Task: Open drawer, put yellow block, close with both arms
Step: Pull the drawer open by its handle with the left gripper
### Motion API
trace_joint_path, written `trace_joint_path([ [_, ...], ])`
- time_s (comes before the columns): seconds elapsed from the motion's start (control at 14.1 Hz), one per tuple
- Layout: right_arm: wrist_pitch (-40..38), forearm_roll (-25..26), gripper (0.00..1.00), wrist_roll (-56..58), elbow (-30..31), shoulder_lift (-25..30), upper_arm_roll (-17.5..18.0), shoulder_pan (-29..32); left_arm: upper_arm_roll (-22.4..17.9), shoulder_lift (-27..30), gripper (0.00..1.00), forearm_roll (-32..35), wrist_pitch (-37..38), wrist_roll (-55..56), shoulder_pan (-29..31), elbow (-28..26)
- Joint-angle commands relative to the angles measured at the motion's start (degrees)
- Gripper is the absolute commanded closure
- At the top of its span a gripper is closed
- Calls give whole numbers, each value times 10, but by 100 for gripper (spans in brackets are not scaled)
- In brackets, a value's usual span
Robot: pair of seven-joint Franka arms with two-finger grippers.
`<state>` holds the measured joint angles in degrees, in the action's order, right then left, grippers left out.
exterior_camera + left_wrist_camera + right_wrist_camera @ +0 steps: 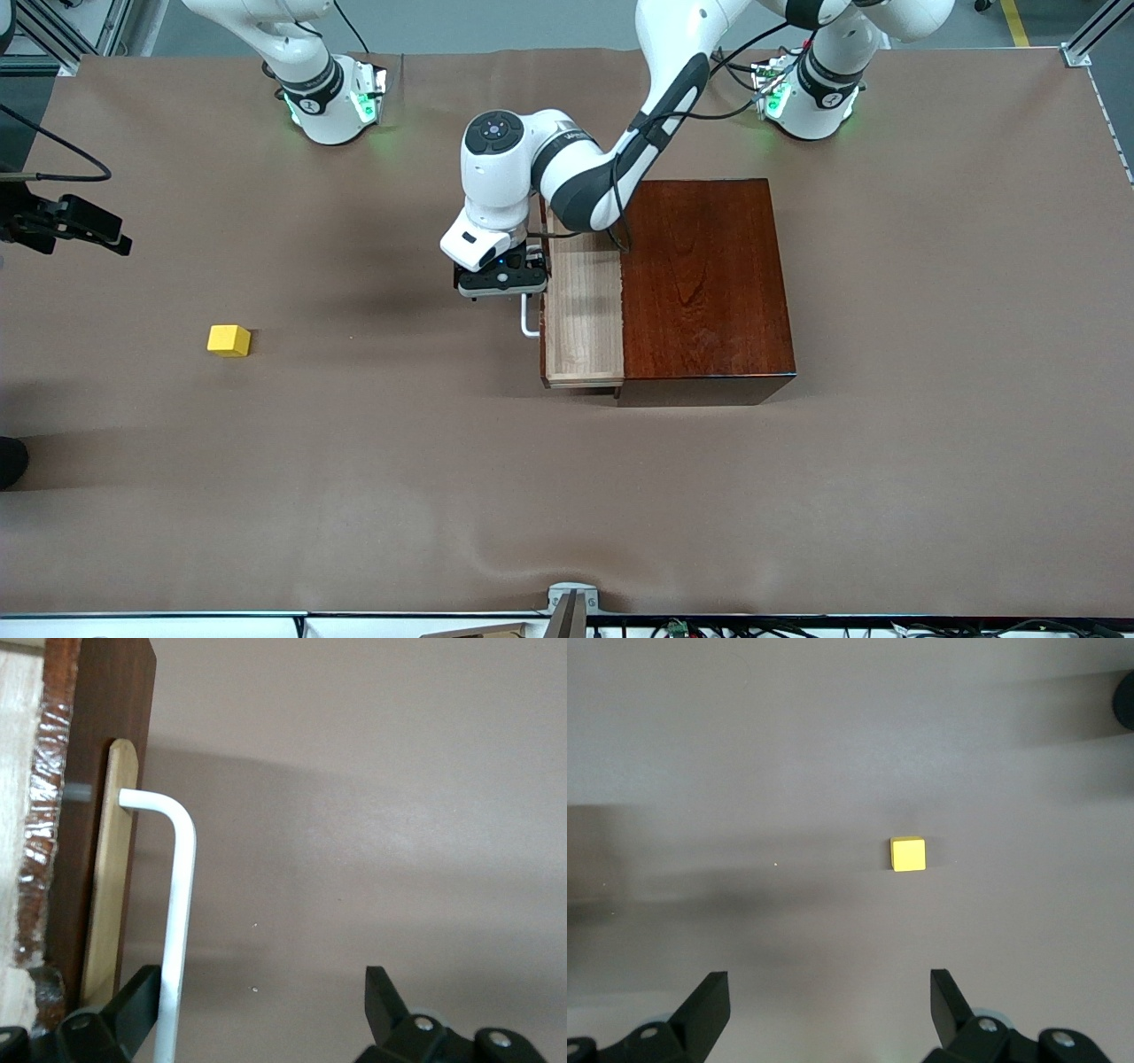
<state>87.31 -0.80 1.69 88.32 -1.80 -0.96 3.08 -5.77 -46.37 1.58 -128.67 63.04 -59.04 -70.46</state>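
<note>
Plainly the drawer [582,319] is already pulled partway out of the box [704,288], its pale tray bare, so the block [229,340] is the next thing to handle. It sits alone on the table [567,496], toward the right arm's end, well apart from the box and about level with the handle [528,321].

To judge by its look, the block is a light, rigid cube with plain flat faces: nothing fragile, nothing that should squash. A pinch across two parallel faces, fingers square to them, ought to hold it (a skewed grip could twist it out, since the faces look smooth). The drawer seems stiffer work; its thin white bar is the only place to take hold, and a straight pull or push along the tray's travel should keep it from jamming.

In the left wrist view the left gripper [266,1010] is spread wide, the bar just beside one finger [133,1005] and not clamped. The right gripper [830,1005] is also wide and holds nothing, hanging over bare table with the block in its wrist view.
</note>
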Motion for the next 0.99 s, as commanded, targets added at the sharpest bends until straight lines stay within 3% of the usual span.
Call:
trace_joint_path([
  [0.0, -2, 0, 0, 0, 2, 7, 7, 9, -5, -7, 0, 6, -7, 12, -5, 16],
  [0.92, 3, 0, 0, 0, 0, 7, 8, 9, -9, 49, 0, 4, 71, 11, -2, 15],
])
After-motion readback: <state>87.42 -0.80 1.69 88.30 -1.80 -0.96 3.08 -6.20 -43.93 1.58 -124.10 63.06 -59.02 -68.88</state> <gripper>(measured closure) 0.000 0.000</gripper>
